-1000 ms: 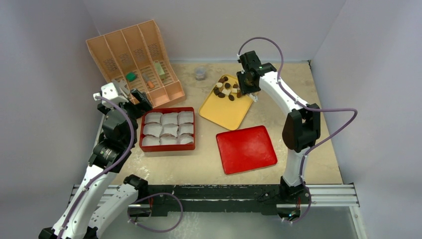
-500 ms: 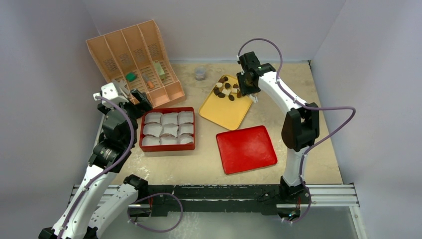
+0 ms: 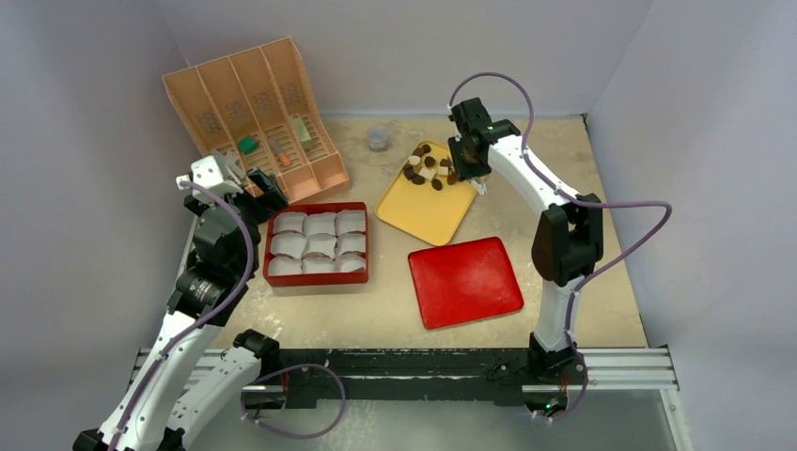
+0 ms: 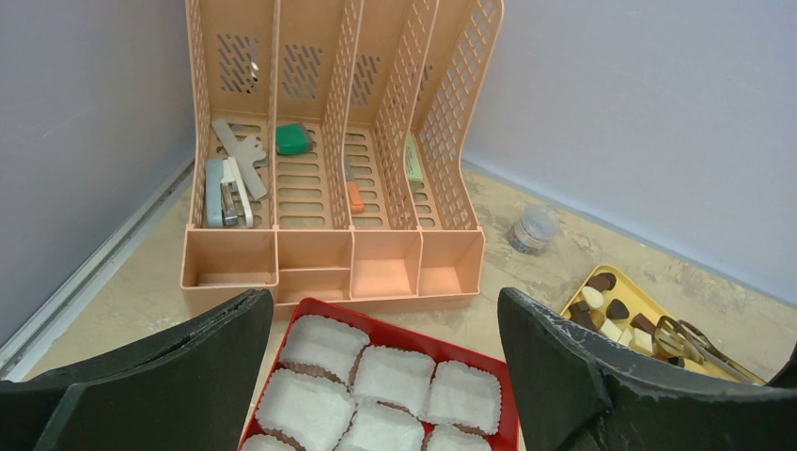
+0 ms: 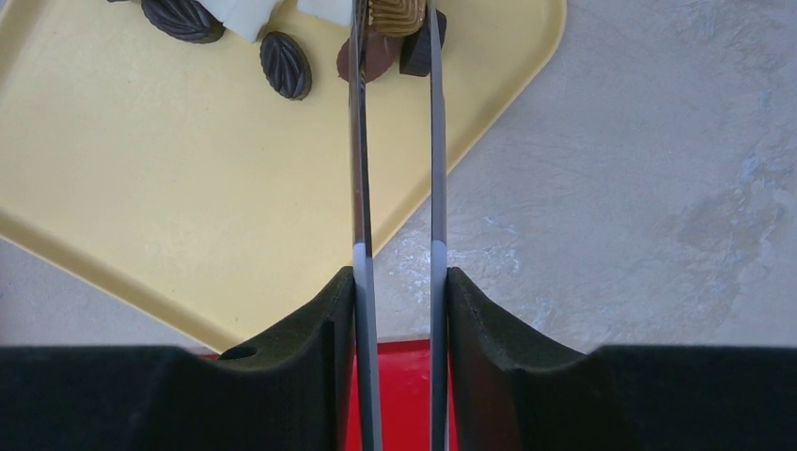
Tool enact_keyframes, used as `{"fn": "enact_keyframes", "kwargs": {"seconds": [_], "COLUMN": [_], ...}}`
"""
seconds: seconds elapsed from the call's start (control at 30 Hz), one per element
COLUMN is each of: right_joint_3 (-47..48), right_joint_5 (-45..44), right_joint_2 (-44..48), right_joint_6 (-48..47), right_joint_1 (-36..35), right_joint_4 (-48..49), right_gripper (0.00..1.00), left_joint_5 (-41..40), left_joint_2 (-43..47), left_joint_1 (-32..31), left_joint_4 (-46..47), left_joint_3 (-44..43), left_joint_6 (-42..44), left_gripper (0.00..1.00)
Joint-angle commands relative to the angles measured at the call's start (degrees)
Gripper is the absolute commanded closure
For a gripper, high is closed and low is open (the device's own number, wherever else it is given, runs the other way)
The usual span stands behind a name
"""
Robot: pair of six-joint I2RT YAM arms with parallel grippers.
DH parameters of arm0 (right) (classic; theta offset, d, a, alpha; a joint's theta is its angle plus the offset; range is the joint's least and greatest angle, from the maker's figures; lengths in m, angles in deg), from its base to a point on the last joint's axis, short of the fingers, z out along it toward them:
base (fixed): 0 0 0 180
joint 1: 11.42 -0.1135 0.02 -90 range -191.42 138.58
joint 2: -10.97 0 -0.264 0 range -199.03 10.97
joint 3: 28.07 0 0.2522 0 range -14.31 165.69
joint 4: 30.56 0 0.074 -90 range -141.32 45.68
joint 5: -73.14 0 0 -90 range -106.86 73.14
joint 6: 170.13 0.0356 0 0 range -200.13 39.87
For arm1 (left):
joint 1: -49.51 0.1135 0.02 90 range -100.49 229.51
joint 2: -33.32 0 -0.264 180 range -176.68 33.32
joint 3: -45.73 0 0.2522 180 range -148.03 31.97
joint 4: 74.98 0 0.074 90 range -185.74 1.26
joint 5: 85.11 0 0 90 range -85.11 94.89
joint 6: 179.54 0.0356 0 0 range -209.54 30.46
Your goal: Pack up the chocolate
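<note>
On the yellow tray (image 3: pixel 428 214): the chocolate (image 3: pixel 425 169) is lying in a loose pile at the far end; none appears to be sitting in the paper cups (image 3: pixel 320 246) of the red box (image 3: pixel 318 280).
Right gripper (image 5: pixel 397 282): is clamping a pair of tweezers (image 5: pixel 361 141), squeezing them tighter than a second ago; the arms are closing around a tan ridged piece (image 5: pixel 397 11).
Meaning: a pick is probably getting underway; nothing is being carried yet.
Left gripper (image 4: pixel 381 324): is hanging released, jaws wide, over the box's far edge.
Hidden: the tweezer tips are running off the wrist view's top edge, so firm contact with the piece is not showing.
</note>
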Motion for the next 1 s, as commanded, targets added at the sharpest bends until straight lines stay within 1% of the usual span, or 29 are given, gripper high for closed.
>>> {"fn": "enact_keyframes", "kwargs": {"seconds": [0.0, 0.2, 0.47, 0.6, 0.7, 0.83, 0.97], "right_joint_3": [-0.6, -1.8, -3.8, -4.2, -4.3, -3.9, -3.4], "right_joint_5": [-2.4, -1.3, 3.4, 7.4, 8.8, 9.2, 12.3], "right_joint_2": [3.1, 5.4, 10.8, 13.0, 14.4, 15.6, 16.6], "right_joint_6": [0.0, 0.0, 0.4, 1.3, 1.6, 1.7, 3.2], "right_joint_1": [0.1, 0.1, -1.2, -2.4, -5.0, -10.1, -14.0], "right_joint_4": [1.2, 1.3, 2.7, 3.1, 3.3, 3.4, 3.8], "right_gripper": [0.70, 0.72, 0.73, 0.74, 0.74, 0.74, 0.74], "left_joint_5": [0.3, 0.2, -0.1, -0.4, -0.5, -0.9, -2.0], "left_joint_2": [0.1, -0.1, 0.0, 0.2, 0.2, 0.4, 0.8], "left_joint_1": [-0.2, -0.2, -0.2, -0.2, -0.2, -0.1, -0.2], "left_joint_4": [2.6, 2.6, 2.6, 2.6, 2.5, 2.5, 2.3], "left_joint_3": [0.0, 0.0, 0.0, 0.1, 0.1, 0.0, 0.1], "left_joint_6": [-0.2, -0.2, -0.1, 0.0, 0.0, 0.0, 0.0], "left_gripper": [0.11, 0.11, 0.11, 0.11, 0.11, 0.11, 0.11]}}
